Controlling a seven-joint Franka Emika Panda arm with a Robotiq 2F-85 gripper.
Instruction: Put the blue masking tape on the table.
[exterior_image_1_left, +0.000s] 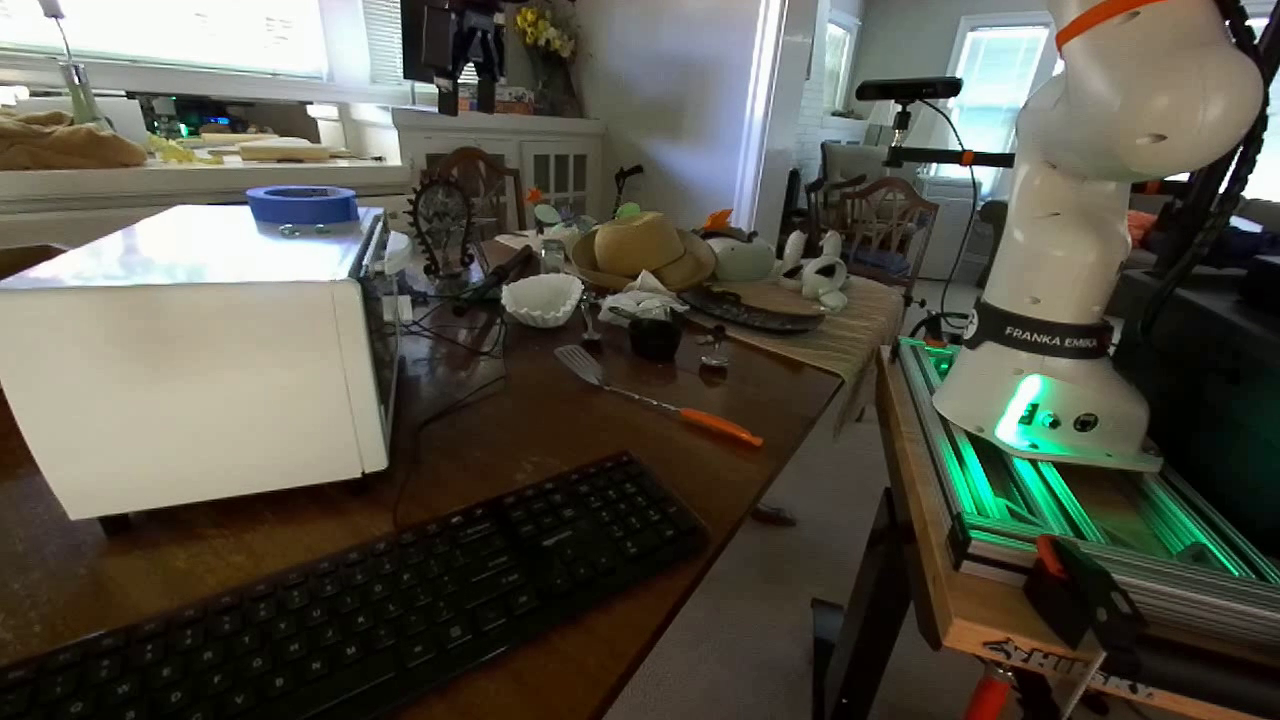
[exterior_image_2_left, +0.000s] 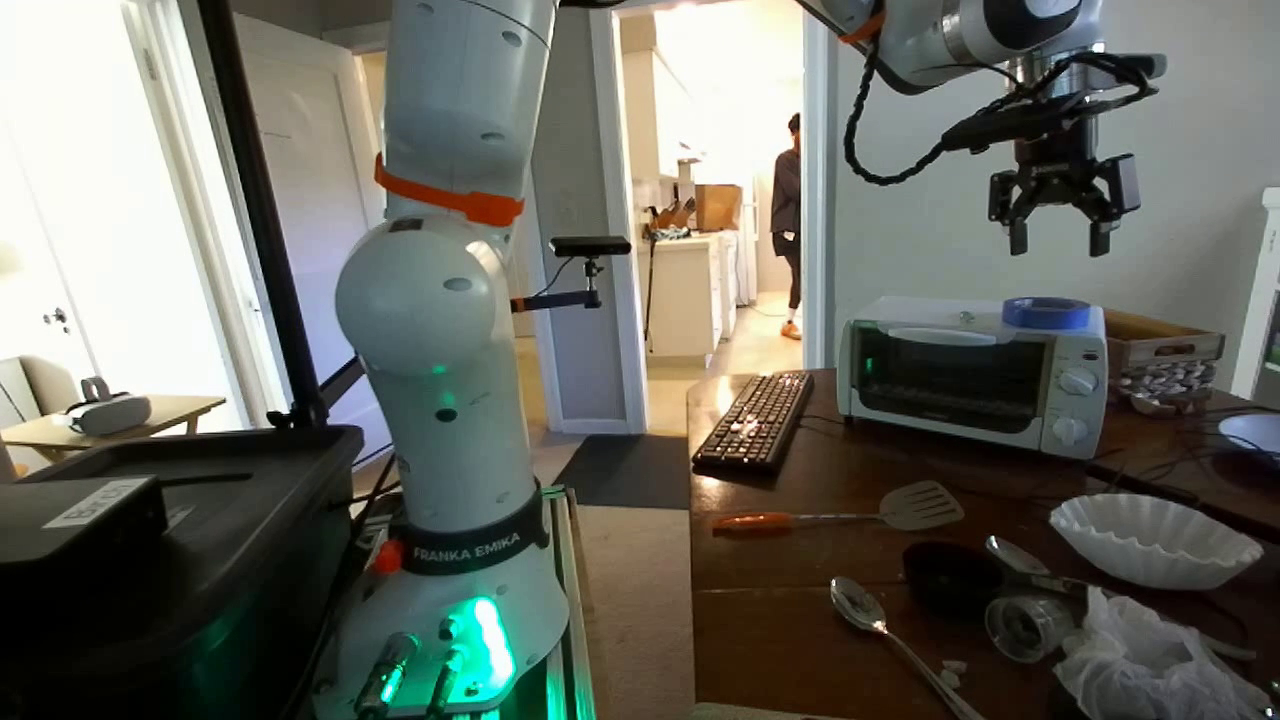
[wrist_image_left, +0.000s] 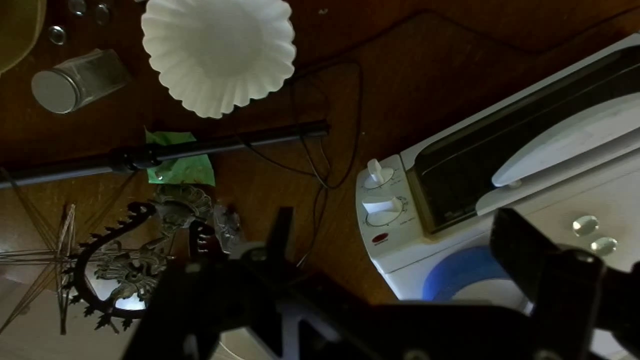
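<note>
Claw (exterior_image_2_left: 1059, 243) spread | wrist view: blue tape (wrist_image_left: 461, 267) partly hidden behind it | oven (wrist_image_left: 465, 175) cropped

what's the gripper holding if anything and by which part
Nothing is held: the gripper is open, and the blue masking tape lies on top of the white oven.

Light-filled windows (exterior_image_1_left: 165, 40), pale walls (exterior_image_2_left: 960, 235), a bright doorway (exterior_image_2_left: 818, 200).
A wooden chair (exterior_image_1_left: 484, 172) stands by a white glass-paned cabinet (exterior_image_1_left: 537, 137); in an exterior view, a dark mat (exterior_image_2_left: 630, 472) lies on beige floor (exterior_image_2_left: 635, 570) near a brightly lit kitchen (exterior_image_2_left: 685, 300).
</note>
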